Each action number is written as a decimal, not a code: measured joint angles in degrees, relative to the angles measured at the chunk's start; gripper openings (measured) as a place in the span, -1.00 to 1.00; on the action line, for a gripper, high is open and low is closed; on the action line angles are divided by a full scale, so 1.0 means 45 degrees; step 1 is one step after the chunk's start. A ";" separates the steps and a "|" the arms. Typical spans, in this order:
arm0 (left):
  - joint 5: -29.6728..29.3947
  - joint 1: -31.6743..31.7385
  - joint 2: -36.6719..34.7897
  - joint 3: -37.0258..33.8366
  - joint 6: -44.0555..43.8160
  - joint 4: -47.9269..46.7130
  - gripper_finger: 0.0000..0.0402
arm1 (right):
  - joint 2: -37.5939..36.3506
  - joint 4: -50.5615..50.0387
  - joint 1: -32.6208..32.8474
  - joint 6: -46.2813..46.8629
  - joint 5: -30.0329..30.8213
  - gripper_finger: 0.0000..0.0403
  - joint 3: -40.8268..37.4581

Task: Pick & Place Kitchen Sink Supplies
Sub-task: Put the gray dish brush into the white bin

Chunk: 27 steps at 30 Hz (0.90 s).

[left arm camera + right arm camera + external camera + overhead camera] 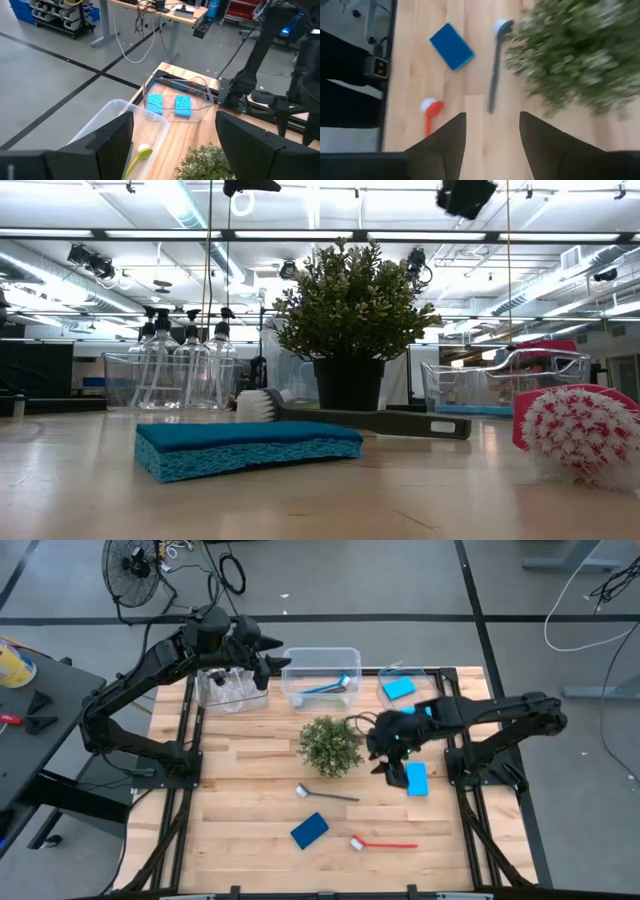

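The task looks about half done. Behind the plant (330, 745), the bins hold bottles (228, 683), brushes (328, 687) and two sponges (398, 688). Left on the worktop (240, 810) are a dark sponge (309, 830), grey brush (328, 794), red brush (383, 843) and the light sponge (417, 779) beside the right gripper (492, 131), fingers spread and empty. The left gripper (175, 145) hovers spread over the bins.

Pale wood-plank table (250, 840), clear glossy plastic bins (320, 662), porous blue sponge (245, 448).

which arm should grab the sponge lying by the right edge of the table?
Right, likely. The right gripper is open and hovers just beside that blue sponge, between it and the plant. The left gripper, also open, is over the bins at the far edge, much farther away.
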 joint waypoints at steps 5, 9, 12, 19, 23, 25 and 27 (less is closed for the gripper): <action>0.0471 0.0000 0.0000 0.0000 0.0000 -0.0134 0.44 | 0.0000 0.0273 0.1515 0.1390 0.1068 -0.08 -0.0405; 0.0950 0.0000 0.0022 0.0000 0.0000 -0.0196 0.44 | 0.0000 0.1809 0.2393 0.1692 0.1834 -0.08 -0.1568; 0.1108 -0.0005 0.0029 0.0000 0.0169 -0.0194 0.44 | 0.0000 0.3393 0.2716 0.2613 0.1899 -0.08 -0.2649; 0.1136 -0.0161 0.0029 0.0000 0.0609 -0.0190 0.44 | 0.0005 0.6463 0.3009 0.4438 0.1949 -0.08 -0.5087; 0.1254 -0.0343 0.0029 0.0000 0.0673 -0.0185 0.44 | 0.0007 0.7935 0.3124 0.4380 0.2597 -0.08 -0.6328; 0.1251 -0.0519 0.0029 0.0000 0.0676 -0.0187 0.44 | 0.0005 0.8852 0.3125 0.4310 0.3084 -0.08 -0.6953; 0.1254 -0.0711 0.0029 0.0000 0.0752 -0.0184 0.44 | 0.0005 0.9841 0.3125 0.4268 0.3659 -0.08 -0.7615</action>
